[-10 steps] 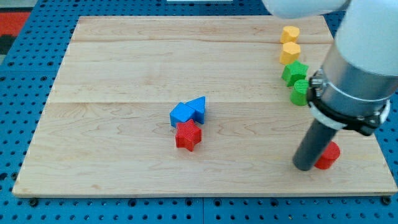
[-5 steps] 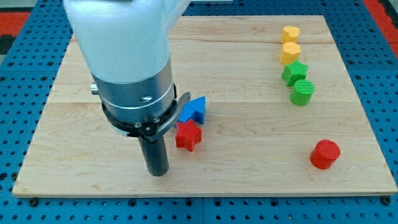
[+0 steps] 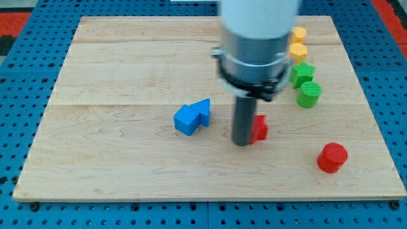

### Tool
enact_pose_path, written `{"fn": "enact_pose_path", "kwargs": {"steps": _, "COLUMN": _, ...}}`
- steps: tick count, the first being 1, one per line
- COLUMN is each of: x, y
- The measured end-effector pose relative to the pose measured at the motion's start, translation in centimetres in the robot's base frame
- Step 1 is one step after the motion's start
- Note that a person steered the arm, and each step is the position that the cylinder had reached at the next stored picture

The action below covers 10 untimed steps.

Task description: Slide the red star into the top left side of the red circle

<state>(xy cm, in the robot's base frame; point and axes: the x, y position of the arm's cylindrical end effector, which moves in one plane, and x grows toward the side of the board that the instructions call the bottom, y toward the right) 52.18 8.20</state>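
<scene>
The red star [image 3: 259, 128] lies right of the board's middle, partly hidden behind my rod. My tip [image 3: 242, 142] rests on the board touching the star's left side. The red circle [image 3: 332, 157] sits near the view's lower right, about a hundred pixels right of and a little below the star. The arm's white and grey body covers the top middle of the view.
A blue block [image 3: 186, 119] and a blue triangle-like block [image 3: 203, 111] sit together left of my tip. At the view's upper right stand two yellow blocks [image 3: 296, 44], a green star [image 3: 303, 74] and a green cylinder [image 3: 309, 94]. The wooden board [image 3: 114, 70] lies on blue pegboard.
My tip swept from the red circle to the star's left, then rightward, pushing the red star about a hundred pixels right and slightly up, away from the blue blocks.
</scene>
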Motion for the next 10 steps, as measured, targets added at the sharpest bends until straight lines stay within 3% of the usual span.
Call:
{"fn": "enact_pose_path", "kwargs": {"steps": 2, "x": 1.0, "y": 1.9}}
{"fn": "enact_pose_path", "kwargs": {"steps": 4, "x": 1.8, "y": -4.6}}
{"fn": "enact_pose_path", "kwargs": {"steps": 5, "x": -5.1, "y": -3.1}}
{"fn": "enact_pose_path", "kwargs": {"steps": 6, "x": -6.9, "y": -2.2}}
{"fn": "enact_pose_path", "kwargs": {"steps": 10, "x": -3.8, "y": 6.9}}
